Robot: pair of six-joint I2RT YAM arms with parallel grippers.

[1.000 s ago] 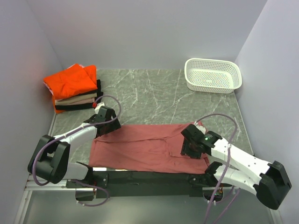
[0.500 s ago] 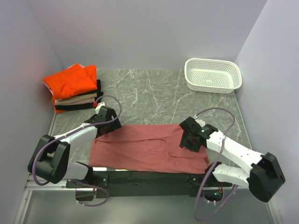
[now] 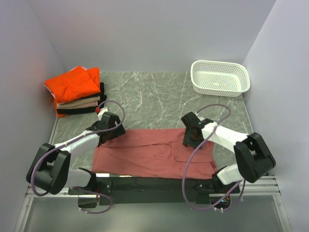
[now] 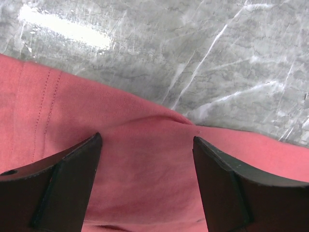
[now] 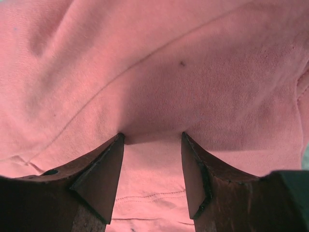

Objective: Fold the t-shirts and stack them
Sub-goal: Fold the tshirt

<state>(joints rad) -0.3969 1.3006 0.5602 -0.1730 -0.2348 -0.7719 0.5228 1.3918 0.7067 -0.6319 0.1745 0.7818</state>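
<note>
A dusty-red t-shirt (image 3: 145, 152) lies spread flat across the near part of the table. My left gripper (image 3: 110, 130) is open over the shirt's far left edge; the left wrist view shows its jaws (image 4: 147, 137) wide apart above the red cloth (image 4: 135, 174), with nothing between them. My right gripper (image 3: 189, 138) is on the shirt's far right part. In the right wrist view its jaws (image 5: 152, 134) are apart and its tips press into the cloth (image 5: 159, 72). A folded stack stands at the far left: orange shirt (image 3: 73, 84), beige shirt (image 3: 79, 102), black shirt (image 3: 72, 110).
A white perforated basket (image 3: 220, 77) stands at the far right corner. Grey walls close in the table on the left, right and back. Bare marble tabletop (image 3: 154, 99) lies between the stack, the basket and the red shirt.
My right gripper has moved away from me across the red shirt, to its far right part. The left gripper has hardly moved.
</note>
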